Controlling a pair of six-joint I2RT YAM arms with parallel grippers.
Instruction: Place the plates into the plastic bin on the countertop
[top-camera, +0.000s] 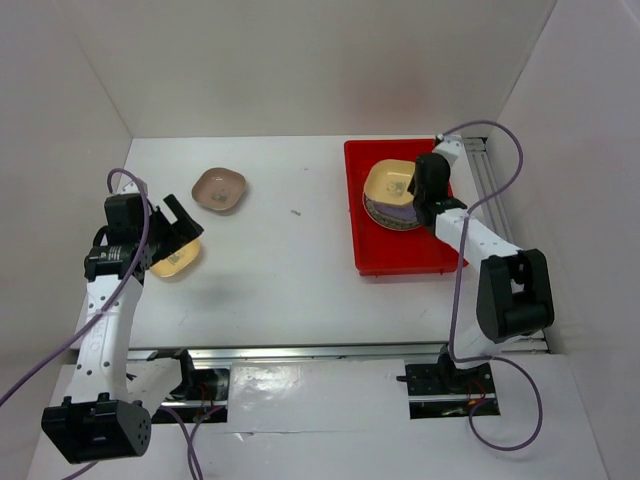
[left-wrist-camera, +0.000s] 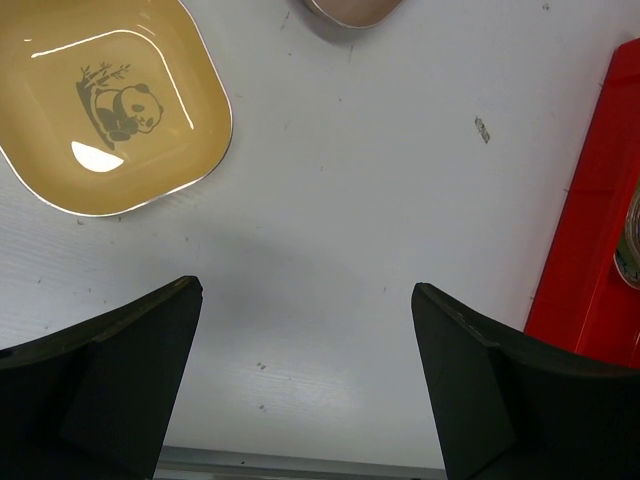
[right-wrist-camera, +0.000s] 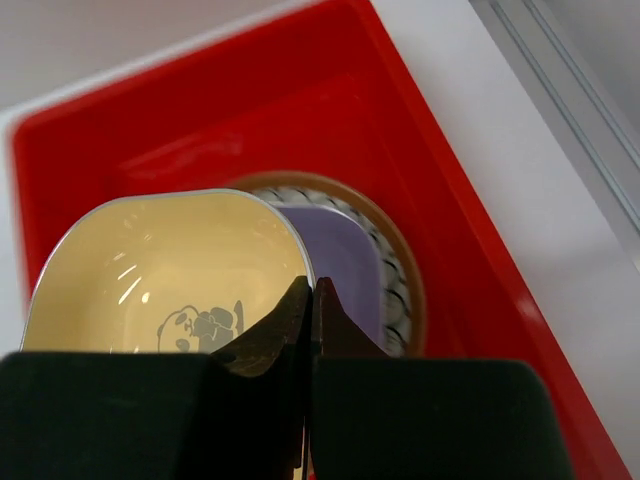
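The red plastic bin (top-camera: 400, 262) sits at the right of the white countertop (top-camera: 290, 260). In it lies the round brown-rimmed plate (right-wrist-camera: 400, 290) with a lavender dish (right-wrist-camera: 345, 270) on it. My right gripper (right-wrist-camera: 311, 300) is shut on the rim of a yellow panda dish (right-wrist-camera: 170, 270) and holds it over that stack; it also shows from above (top-camera: 388, 182). My left gripper (left-wrist-camera: 305, 330) is open and empty above bare countertop. A second yellow panda dish (left-wrist-camera: 95, 100) lies just beyond its left finger (top-camera: 178, 262). A brown-pink dish (top-camera: 219, 189) lies farther back.
White walls close in the countertop on the left, back and right. A metal rail (top-camera: 490, 185) runs along the right side of the bin. A small dark speck (top-camera: 295, 211) lies mid-table. The red bin's edge (left-wrist-camera: 590, 260) shows at the right of the left wrist view.
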